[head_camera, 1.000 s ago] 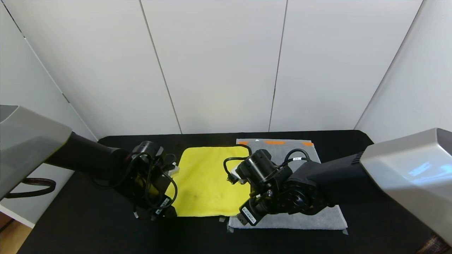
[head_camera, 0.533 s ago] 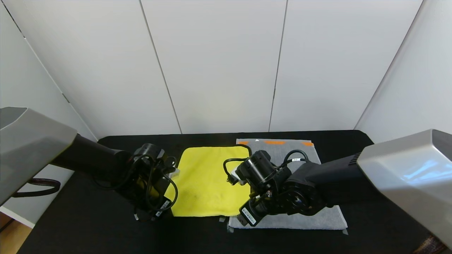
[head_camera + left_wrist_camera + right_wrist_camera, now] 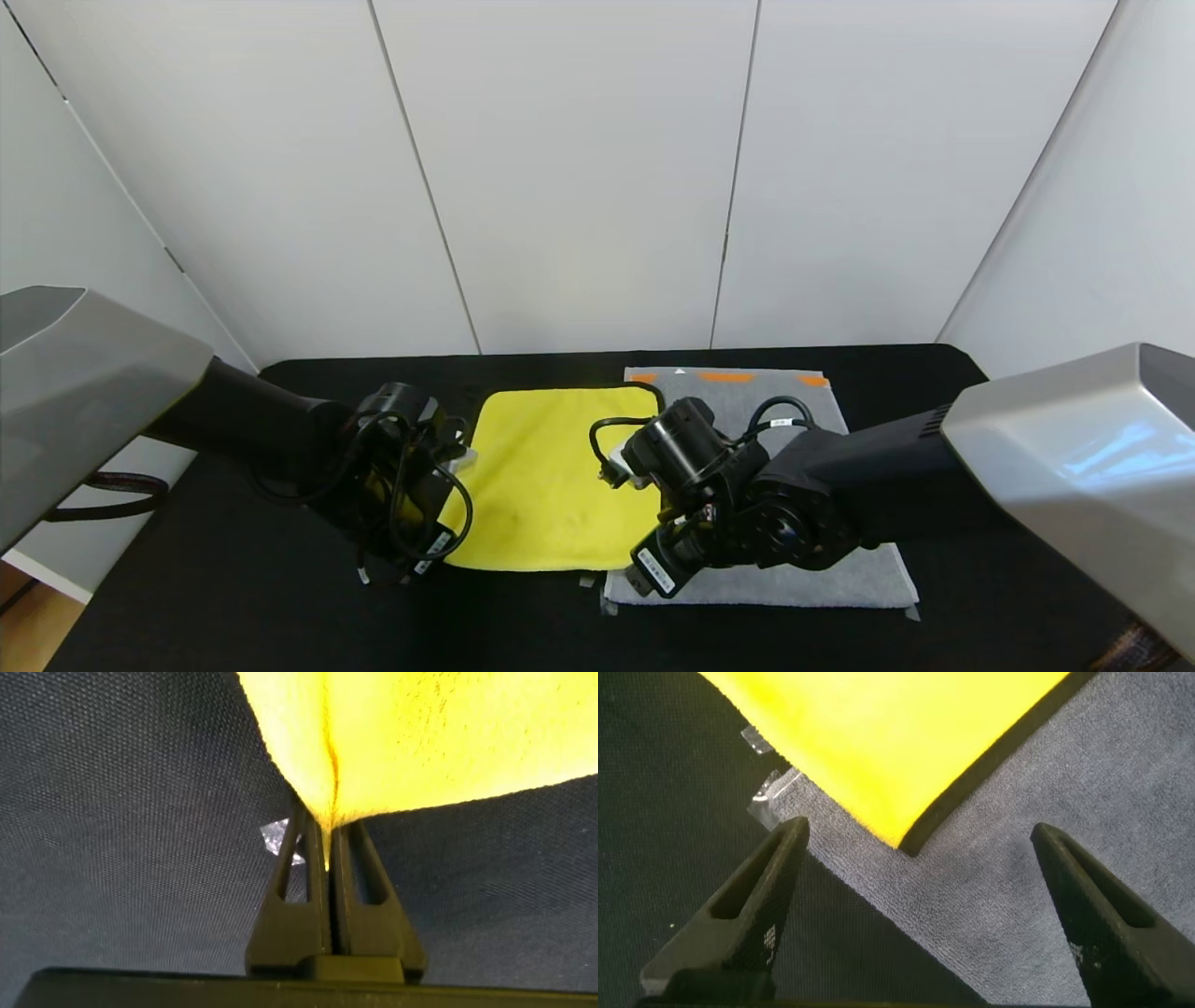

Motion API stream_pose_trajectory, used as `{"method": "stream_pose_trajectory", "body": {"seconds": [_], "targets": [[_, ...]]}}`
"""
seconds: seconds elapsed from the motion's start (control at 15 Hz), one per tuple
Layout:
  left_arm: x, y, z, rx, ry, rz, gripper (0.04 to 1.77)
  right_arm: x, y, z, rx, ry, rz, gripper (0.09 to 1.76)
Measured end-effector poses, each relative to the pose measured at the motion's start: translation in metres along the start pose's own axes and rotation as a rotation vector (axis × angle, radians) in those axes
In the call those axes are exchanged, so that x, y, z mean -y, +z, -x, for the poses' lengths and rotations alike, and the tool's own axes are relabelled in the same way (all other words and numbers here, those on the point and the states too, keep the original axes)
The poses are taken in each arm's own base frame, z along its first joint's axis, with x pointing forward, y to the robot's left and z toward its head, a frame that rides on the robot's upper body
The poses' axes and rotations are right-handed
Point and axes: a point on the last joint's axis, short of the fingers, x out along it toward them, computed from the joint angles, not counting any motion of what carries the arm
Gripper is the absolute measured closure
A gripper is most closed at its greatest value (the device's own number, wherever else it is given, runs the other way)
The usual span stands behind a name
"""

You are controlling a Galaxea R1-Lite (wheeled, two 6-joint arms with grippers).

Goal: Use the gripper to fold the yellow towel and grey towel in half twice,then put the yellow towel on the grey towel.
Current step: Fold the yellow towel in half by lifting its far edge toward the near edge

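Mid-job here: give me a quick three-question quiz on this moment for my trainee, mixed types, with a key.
1. True or false: the left gripper has its fingers shut on a corner of the yellow towel.
2. Multiple choice: the right gripper is
A. shut on the grey towel
B. open over the yellow towel's near corner
C. parked off the table
3. Fill in: the yellow towel's near right corner overlaps the ____ towel.

Key: 1 true; 2 B; 3 grey.
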Motion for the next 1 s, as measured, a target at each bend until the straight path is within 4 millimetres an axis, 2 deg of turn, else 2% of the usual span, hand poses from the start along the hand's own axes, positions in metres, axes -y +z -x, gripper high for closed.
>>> {"method": "stream_pose_trajectory", "body": {"seconds": [0.93,1.0], "targets": [[0.001,0.001,0.001,0.003,-0.004,-0.004,1.68,-0.005,-0.007,-0.019,-0.041,-0.053,-0.017,0.14],[0.001,0.001,0.001,0.003,-0.004,-0.004,1.68,-0.006,-0.007,-0.02,-0.042,-0.052,-0.016,0.23]]}}
